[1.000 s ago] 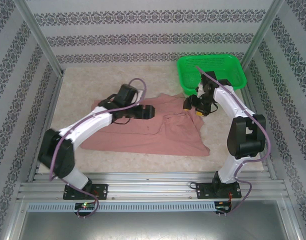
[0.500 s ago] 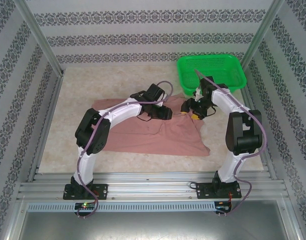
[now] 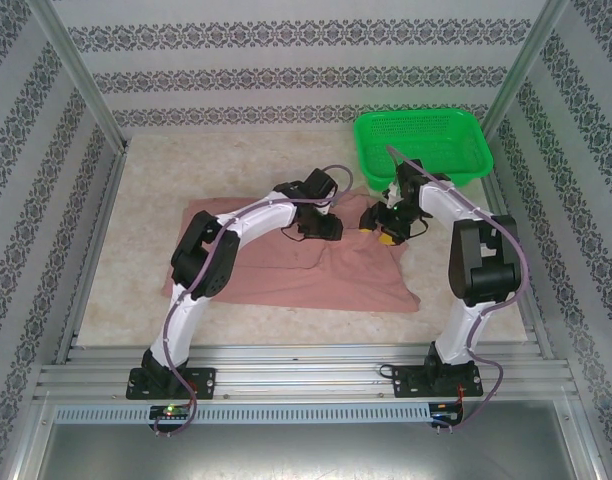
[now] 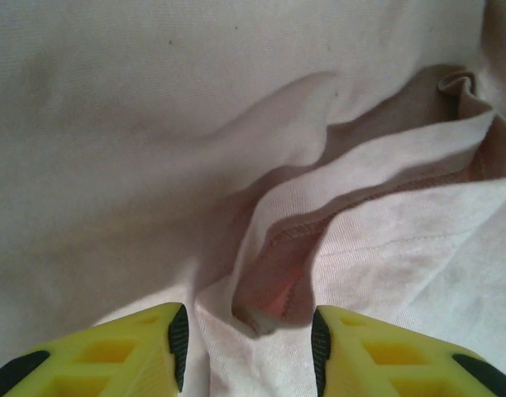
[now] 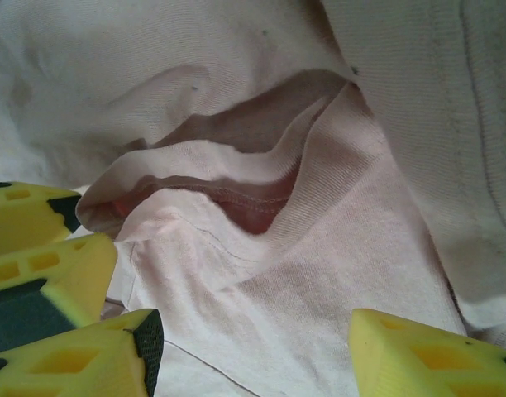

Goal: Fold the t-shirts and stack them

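A dusty salmon-pink short-sleeved cotton t-shirt (image 3: pixel 286 275) lay spread and rumpled across the middle of a pale speckled table (image 3: pixel 146 200). Its far right corner was close to a green plastic mesh basket (image 3: pixel 358 130) at the table's back right. Both white arms reached over the shirt's far edge, and their tools sat near each other. The left gripper (image 3: pixel 331 228) pointed down at the cloth. In the left wrist view, its (image 4: pixel 249 331) yellow fingers (image 4: pixel 137 351) stood apart, with a raised, stitched fold of hem in the gap between them, not pinched. The right gripper (image 3: pixel 374 222) hovered just beside it. In the right wrist view, it (image 5: pixel 253 351) was spread wide over a puckered hem fold, clamping nothing.
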You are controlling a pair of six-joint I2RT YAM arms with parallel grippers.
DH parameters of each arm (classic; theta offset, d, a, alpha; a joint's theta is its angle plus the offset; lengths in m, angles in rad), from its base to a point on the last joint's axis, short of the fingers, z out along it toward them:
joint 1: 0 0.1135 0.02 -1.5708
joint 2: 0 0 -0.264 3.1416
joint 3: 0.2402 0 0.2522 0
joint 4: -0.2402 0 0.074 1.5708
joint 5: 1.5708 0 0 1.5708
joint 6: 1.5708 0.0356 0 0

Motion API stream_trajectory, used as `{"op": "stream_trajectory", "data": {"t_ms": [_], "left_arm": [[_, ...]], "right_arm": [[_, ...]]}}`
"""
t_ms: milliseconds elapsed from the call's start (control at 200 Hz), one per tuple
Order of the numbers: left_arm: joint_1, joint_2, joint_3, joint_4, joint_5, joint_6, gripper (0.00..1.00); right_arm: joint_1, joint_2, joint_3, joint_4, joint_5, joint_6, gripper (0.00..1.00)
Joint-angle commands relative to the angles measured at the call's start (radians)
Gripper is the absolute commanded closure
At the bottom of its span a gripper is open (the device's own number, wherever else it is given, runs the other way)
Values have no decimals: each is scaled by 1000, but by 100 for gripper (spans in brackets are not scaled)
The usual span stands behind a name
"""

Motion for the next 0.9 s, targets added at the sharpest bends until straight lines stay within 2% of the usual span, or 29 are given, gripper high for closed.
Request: {"op": "stream_trajectory", "data": {"t_ms": [0, 75, 200, 255, 719, 844, 894], "left_arm": [[-8, 48, 52, -52, -11, 26, 59], [-7, 72, 78, -63, -7, 26, 67], [5, 89, 107, -98, -28, 29, 93], [16, 85, 106, -100, -27, 24, 99], [62, 62, 71, -67, -28, 13, 100], [68, 66, 68, -56, -23, 9, 92], [69, 61, 65, -49, -24, 6, 85]], "right_arm": [[17, 18, 2, 11, -18, 20, 38], [21, 26, -1, 17, -20, 25, 38], [25, 35, -4, 26, -16, 32, 39], [27, 37, -5, 30, -10, 34, 39], [29, 100, 3, 110, 48, 94, 40], [28, 120, 11, 110, 66, 102, 41], [26, 118, 11, 112, 76, 102, 41]]}}
